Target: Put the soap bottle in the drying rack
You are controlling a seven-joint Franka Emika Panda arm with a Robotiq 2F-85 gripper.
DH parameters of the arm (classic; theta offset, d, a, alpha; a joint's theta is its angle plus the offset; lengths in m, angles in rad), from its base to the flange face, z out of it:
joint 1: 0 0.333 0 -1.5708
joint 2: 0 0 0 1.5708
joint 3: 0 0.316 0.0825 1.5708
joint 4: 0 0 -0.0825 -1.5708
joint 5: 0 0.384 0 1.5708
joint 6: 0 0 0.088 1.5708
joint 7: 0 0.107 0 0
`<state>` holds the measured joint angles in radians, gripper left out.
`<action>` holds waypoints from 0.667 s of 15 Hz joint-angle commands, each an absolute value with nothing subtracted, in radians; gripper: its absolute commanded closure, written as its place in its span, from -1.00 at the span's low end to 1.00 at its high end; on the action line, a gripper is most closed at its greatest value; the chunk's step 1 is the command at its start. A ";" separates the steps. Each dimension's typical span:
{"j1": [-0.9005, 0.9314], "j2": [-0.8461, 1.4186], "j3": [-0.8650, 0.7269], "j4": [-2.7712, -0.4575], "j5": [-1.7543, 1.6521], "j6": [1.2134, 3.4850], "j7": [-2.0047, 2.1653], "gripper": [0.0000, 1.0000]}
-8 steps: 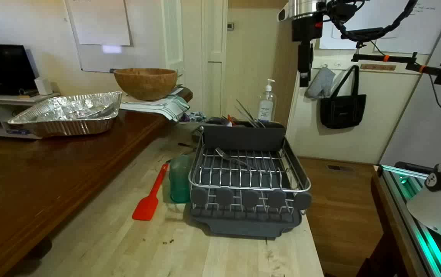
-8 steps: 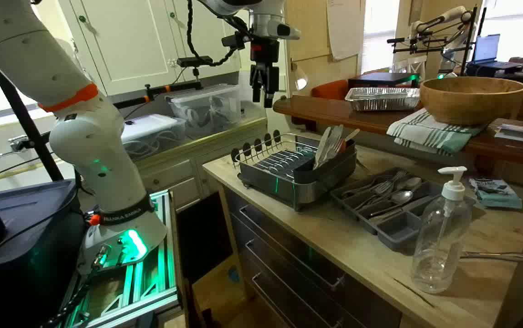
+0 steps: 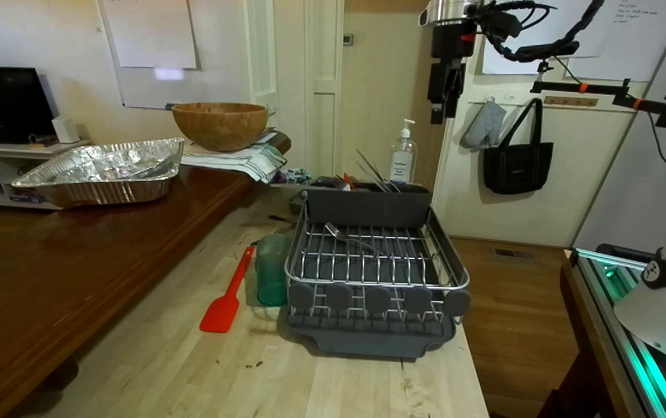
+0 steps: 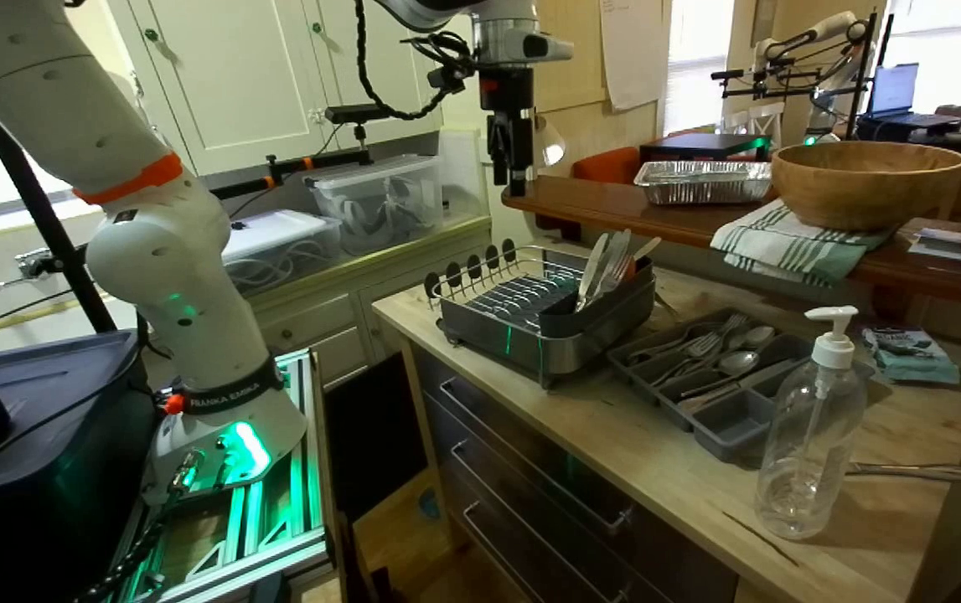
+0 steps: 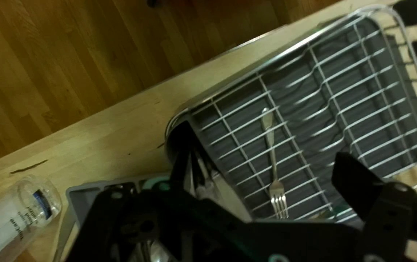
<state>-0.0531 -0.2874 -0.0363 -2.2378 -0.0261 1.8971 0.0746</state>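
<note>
The soap bottle, clear with a white pump, stands upright on the counter's far end from the rack's prongs; it shows in both exterior views [image 3: 402, 164] [image 4: 807, 456] and at the lower left of the wrist view [image 5: 15, 218]. The dark drying rack [image 3: 367, 343] stands on the same counter, also seen in an exterior view [image 4: 488, 339] and the wrist view [image 5: 246, 78]. A fork [image 5: 272, 153] lies on its wires. My gripper [image 3: 444, 115] hangs high above the rack, apart from everything. In the wrist view the gripper [image 5: 261, 163] has its fingers wide apart, with nothing between them.
A grey cutlery tray [image 4: 740, 425] lies between rack and bottle. Upright cutlery [image 4: 606, 268] fills the rack's holder. A green cup [image 3: 272, 273] and red spatula [image 3: 222, 310] lie beside the rack. A raised wooden bar [image 4: 597, 199] carries a foil tray [image 4: 702, 182] and wooden bowl [image 4: 865, 188].
My gripper has moved left in one exterior picture and right in the opposite one, towards the bottle's side, and has turned a little. The bottle and rack have not moved.
</note>
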 commanded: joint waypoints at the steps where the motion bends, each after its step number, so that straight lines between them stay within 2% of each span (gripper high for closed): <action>1: -0.115 -0.188 -0.075 -2.162 -0.057 2.032 0.159 -1.00; 5: -0.179 -0.040 -0.128 -2.010 -0.115 2.122 0.217 -1.00; 10: -0.226 0.171 -0.209 -1.718 -0.167 2.050 0.121 -1.00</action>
<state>-0.2045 0.0268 -0.1758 -1.9120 -0.1407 2.1175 0.1552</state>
